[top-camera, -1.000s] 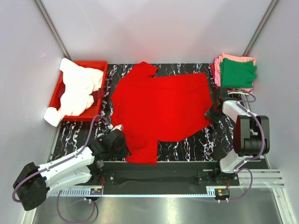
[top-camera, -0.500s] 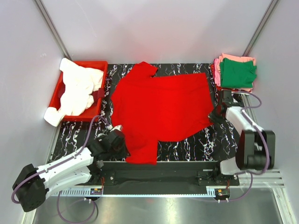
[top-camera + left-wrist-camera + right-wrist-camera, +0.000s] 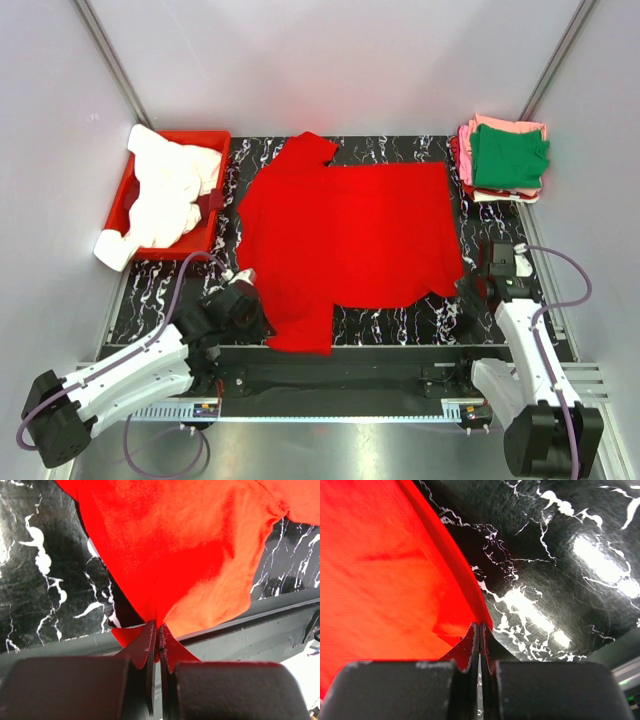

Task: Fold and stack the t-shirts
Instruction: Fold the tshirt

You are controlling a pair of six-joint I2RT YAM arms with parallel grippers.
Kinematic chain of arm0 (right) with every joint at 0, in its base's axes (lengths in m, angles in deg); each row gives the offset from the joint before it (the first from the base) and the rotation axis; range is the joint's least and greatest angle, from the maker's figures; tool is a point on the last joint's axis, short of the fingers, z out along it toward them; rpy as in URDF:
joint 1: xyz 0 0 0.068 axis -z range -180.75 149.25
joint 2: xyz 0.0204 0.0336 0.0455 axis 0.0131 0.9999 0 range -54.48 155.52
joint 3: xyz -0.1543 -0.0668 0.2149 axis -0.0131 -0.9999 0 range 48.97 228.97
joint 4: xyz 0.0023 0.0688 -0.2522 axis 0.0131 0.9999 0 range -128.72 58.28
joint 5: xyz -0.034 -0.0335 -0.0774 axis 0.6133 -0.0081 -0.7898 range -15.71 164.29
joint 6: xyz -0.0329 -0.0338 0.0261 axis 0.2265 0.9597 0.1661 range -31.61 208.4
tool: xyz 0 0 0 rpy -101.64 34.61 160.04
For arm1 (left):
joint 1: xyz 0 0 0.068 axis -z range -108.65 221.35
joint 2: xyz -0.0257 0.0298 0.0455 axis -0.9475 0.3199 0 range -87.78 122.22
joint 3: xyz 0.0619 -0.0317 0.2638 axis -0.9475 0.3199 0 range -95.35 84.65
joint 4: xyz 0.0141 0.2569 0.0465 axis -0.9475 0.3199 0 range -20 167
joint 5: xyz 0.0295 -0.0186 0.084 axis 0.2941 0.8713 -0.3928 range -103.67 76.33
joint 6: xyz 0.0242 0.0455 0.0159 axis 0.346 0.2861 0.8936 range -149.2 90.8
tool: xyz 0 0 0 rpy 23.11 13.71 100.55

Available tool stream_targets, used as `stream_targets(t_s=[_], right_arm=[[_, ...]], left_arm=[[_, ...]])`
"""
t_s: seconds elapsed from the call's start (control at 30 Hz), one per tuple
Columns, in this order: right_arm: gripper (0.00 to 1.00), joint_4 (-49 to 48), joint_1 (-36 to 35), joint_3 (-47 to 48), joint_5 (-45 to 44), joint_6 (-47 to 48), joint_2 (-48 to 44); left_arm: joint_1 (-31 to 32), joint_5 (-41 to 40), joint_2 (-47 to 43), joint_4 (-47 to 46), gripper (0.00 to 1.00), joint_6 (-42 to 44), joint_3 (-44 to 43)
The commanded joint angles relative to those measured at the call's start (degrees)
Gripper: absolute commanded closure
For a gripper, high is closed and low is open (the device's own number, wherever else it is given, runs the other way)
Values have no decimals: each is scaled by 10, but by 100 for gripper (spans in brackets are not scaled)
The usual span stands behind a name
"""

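red t-shirt (image 3: 345, 235), both jaws clamped — wrist views only

Left arm (image 3: 130, 365): white plastic shell links, black joint housings, grey-purple cable (image 3: 180, 292) looping off it. Right arm (image 3: 530, 342): same white/black build, same cable. Jaws: dark wedge-shaped fingers (image 3: 144, 647) on matte blocky mounts, edges scuffed pale.
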Motion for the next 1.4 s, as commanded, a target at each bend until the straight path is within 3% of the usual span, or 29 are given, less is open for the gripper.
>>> stream_targets(t_s=[0.0,0.17,0.4,0.63,0.93,1.37], right_arm=[[100,36,3,8,-41,-56,-36],[100,19,7,11,-38,-32,-18],[100,-10,37,39,-28,1,5],[100,-63,66,94,9,36,90],[100,-140,66,184,63,66,249],[100,-157,66,349,77,93,465]], left_arm=[[1,-5,-20,22,100,-10,-28],[1,-5,-30,51,100,-5,-63],[-6,-33,31,131,100,60,-201],[-128,9,108,143,100,165,-303],[-273,99,273,113,100,272,-427],[-361,167,532,105,100,307,-654]])
